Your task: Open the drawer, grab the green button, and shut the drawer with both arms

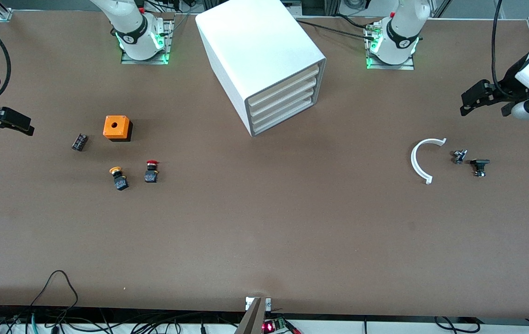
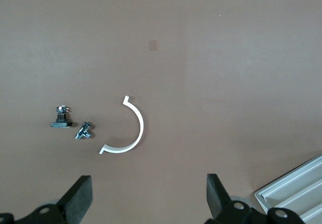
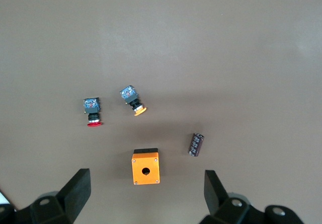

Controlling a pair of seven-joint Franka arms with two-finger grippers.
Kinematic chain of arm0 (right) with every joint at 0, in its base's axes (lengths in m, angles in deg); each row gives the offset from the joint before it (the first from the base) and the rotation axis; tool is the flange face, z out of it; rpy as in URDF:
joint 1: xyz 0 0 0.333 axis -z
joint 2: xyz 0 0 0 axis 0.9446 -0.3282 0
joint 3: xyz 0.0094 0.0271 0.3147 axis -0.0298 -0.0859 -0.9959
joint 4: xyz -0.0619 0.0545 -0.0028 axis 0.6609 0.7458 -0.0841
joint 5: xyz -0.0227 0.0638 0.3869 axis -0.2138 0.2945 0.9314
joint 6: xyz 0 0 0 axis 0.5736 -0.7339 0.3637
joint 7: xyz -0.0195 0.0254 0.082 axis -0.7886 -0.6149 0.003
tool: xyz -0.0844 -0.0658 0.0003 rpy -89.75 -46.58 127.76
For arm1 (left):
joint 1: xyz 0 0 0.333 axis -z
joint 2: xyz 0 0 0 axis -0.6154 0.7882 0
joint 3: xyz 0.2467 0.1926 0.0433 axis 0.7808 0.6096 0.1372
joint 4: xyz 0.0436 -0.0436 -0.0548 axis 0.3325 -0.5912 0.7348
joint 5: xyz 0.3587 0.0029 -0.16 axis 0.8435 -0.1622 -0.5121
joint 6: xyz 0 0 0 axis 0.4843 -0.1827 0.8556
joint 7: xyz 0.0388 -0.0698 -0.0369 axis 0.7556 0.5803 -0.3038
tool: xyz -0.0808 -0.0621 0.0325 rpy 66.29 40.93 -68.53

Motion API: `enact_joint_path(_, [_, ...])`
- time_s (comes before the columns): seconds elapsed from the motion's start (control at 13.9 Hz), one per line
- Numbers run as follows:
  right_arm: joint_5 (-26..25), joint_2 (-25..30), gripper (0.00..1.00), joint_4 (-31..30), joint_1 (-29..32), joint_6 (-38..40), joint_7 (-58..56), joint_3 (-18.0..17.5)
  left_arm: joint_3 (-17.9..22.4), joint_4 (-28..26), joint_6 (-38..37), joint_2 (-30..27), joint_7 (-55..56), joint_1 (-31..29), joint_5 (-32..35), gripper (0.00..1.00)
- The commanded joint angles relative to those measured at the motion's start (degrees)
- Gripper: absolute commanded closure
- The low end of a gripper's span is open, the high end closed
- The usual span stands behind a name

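Drawer (image 1: 287,119) is the lowest of four in the white cabinet (image 1: 255,51), fully shut, flush with the three above it. Cabinet sits mid-bench near the edge where the arm bases stand, drawer fronts angled toward the left arm's end. Green-capped button not visible in any view.

Left gripper (image 1: 471,99) hangs over the left arm's end of the bench, jaws wide apart and empty; left wrist view shows both fingers (image 2: 80,196) spread, with bare bench between. Below it lie a white half-ring clip (image 1: 420,160), a small metal screw part (image 1: 458,156) and a black flat-headed part (image 1: 479,166), the last two close together, the clip near them but apart.

Right gripper (image 1: 14,121) hangs over the right arm's end of the bench, jaws also wide apart, nothing held. On the bench near it: orange box (image 1: 117,127) with a round hole on top, a dark cylindrical capacitor (image 1: 79,141) beside it, and, nearer the front camera, the yellow-capped button (image 1: 118,177) and red-capped button (image 1: 151,171) lying side by side, not touching.
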Motion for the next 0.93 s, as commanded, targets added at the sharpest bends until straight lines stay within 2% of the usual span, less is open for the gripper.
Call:
enact_joint_path(0.0, [0.2,0.6,0.00,-0.1,1.4,-0.1,-0.1,-1.7,0.1,1.3,-0.8,0.4,-1.4,0.2,0.1,0.00])
enact_joint_path(0.72, [0.5,0.8,0.00,1.2,1.4,0.7,-0.4,-1.8,0.2,2.1,-0.7,2.2,-1.8,-0.4,-0.7,0.00])
enact_joint_path(0.86, [0.5,1.0,0.00,1.2,1.4,0.8,-0.4,-1.7,-0.3,4.1,-0.8,2.4,-0.9,0.5,-0.2,0.00])
